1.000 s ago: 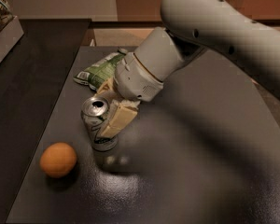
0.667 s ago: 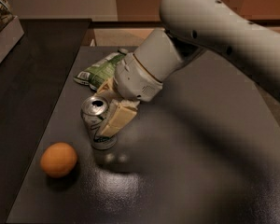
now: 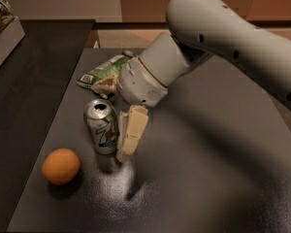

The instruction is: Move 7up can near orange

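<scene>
The 7up can (image 3: 101,128) stands upright on the dark table (image 3: 208,178), silver top up, logo facing me. The orange (image 3: 61,166) lies on the table to the can's lower left, about a can's width away. My gripper (image 3: 114,139) reaches down around the can from the upper right. One cream finger (image 3: 132,132) hangs close along the can's right side, and the other is in plain view beyond the can's top. The jaws stand open around the can, which rests on the table.
A green-and-white snack bag (image 3: 99,73) lies just behind the can, under my wrist. The table's left edge runs close beside the orange. A second dark surface (image 3: 34,72) with a box (image 3: 2,25) on it stands at the far left.
The right finger has shifted a little to the right, away from the can's side. The can and the orange have stayed where they were.
</scene>
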Controlling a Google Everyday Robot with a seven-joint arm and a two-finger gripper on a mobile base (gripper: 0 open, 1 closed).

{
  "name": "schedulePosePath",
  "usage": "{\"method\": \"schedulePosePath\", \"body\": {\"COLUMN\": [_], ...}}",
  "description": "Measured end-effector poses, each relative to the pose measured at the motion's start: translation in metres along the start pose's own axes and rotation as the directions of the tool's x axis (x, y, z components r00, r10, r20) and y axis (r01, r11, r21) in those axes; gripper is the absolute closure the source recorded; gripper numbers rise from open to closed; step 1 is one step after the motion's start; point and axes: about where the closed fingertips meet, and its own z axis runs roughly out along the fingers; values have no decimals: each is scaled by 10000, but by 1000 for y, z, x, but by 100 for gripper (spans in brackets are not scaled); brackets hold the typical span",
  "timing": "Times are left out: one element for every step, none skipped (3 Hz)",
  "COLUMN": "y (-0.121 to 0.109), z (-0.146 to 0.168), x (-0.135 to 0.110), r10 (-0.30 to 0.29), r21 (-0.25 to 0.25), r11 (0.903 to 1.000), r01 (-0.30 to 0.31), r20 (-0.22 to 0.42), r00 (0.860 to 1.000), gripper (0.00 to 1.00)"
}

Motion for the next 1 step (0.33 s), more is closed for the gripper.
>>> {"method": "schedulePosePath", "body": {"y": [0], "z": [0], "x": [0], "r10": [-1], "r21": [-1], "r11": [10000], "r01": [1], "r20": [0], "r00": [10000], "gripper": [0]}}
